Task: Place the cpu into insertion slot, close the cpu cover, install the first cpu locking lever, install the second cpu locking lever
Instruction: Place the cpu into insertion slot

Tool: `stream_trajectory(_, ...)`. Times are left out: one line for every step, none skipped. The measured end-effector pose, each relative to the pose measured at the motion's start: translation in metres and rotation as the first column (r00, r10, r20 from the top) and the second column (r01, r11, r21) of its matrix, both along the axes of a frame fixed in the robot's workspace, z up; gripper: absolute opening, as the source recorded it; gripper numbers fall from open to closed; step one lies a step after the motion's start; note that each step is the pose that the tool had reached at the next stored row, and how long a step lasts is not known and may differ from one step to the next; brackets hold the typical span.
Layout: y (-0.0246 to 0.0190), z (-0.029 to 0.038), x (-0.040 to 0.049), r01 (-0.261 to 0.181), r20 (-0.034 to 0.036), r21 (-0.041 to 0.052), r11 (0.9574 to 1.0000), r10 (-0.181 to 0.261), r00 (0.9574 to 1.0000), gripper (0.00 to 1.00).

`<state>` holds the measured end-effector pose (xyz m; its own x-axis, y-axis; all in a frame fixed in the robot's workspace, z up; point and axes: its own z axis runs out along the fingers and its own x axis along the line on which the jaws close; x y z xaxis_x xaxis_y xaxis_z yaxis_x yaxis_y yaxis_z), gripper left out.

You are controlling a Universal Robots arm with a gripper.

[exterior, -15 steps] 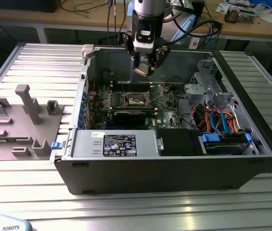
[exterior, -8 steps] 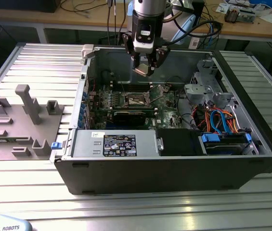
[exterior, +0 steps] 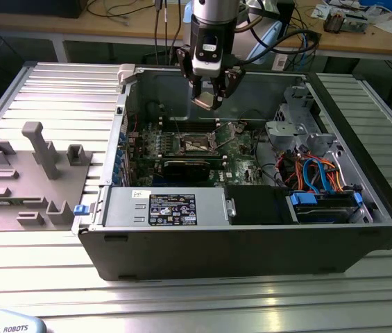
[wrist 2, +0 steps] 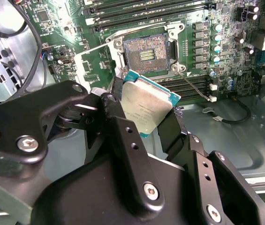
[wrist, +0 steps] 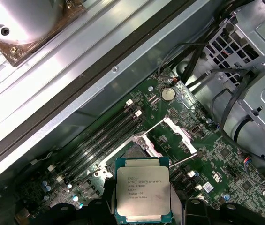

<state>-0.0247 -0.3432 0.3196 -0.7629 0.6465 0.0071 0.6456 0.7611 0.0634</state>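
End effector (exterior: 209,104) clamped on cpu (wrist 2: 147,107), upper centre of exterior view; skewed seating could damage the insertion slot (wrist 2: 146,54).

Fingers (exterior: 197,89) hang above insertion slot (exterior: 197,143) inside open computer case (exterior: 251,250); grey fixture tray (exterior: 1,191) beside case.
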Motion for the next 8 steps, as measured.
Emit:
stream_trajectory(0.0000, -0.0001, 0.0000, 0.003, 0.0000, 0.0000, 1.0000, -0.003, 1.0000, 0.54)
stream_trajectory(0.0000, -0.0001, 0.0000, 0.003, 0.0001, 0.0000, 1.0000, -0.003, 1.0000, 0.54)
stream_trajectory(0.0000, -0.0001, 0.0000, 0.003, 0.0000, 0.0000, 1.0000, -0.003, 1.0000, 0.54)
stream_trajectory(0.0000, -0.0001, 0.0000, 0.004, 0.0000, 0.0000, 1.0000, -0.004, 1.0000, 0.54)
stream_trajectory(0.0000, -0.0001, 0.0000, 0.004, 0.0000, 0.0000, 1.0000, -0.004, 1.0000, 0.54)
stream_trajectory(0.0000, -0.0002, 0.0000, 0.006, 0.0000, 0.0000, 1.0000, -0.006, 1.0000, 0.54)
stream_trajectory(0.0000, -0.0002, 0.0000, 0.008, 0.0001, 0.0000, 1.0000, -0.008, 1.0000, 0.54)
stream_trajectory(0.0000, -0.0003, 0.0000, 0.008, 0.0000, 0.0000, 1.0000, -0.008, 1.0000, 0.54)
